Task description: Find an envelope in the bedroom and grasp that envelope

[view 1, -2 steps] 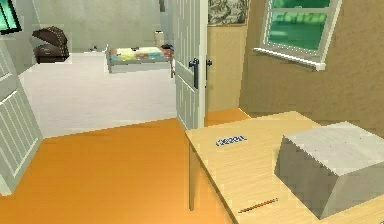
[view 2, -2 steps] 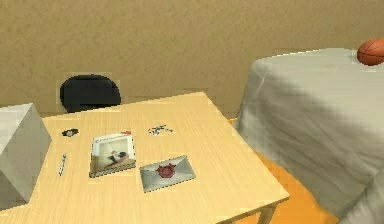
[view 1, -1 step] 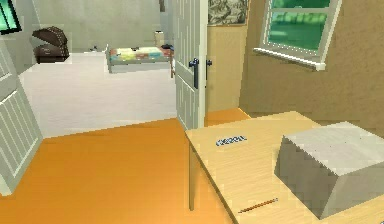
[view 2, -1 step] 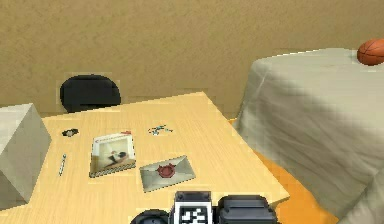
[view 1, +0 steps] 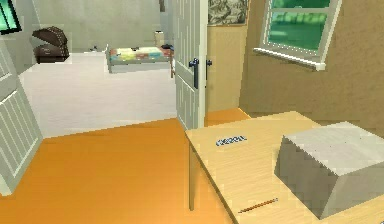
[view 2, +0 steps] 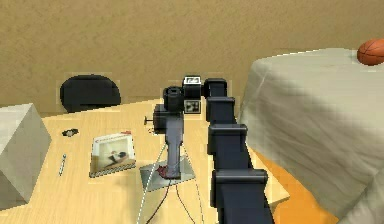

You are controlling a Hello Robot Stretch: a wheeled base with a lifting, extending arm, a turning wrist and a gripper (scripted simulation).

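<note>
The dark arm (view 2: 232,150) rises from the bottom edge over a light wooden table (view 2: 100,185). At its far end my gripper (view 2: 172,160) reaches down toward a flat grey square thing (view 2: 153,178) lying on the tabletop. I cannot tell whether the gripper holds anything. Left of it lies a book-like thing with a picture on its cover (view 2: 112,152). In the forward view a small flat white thing with dark print (view 1: 230,139) lies on the table (view 1: 250,170) near its far edge.
A grey box (view 1: 330,165) and a pencil (view 1: 258,205) lie on the table. An open white door (view 1: 190,70) leads to a white-floored room. A dark chair (view 2: 90,92) stands behind the table. A covered bed (view 2: 310,100) carries an orange ball (view 2: 372,50).
</note>
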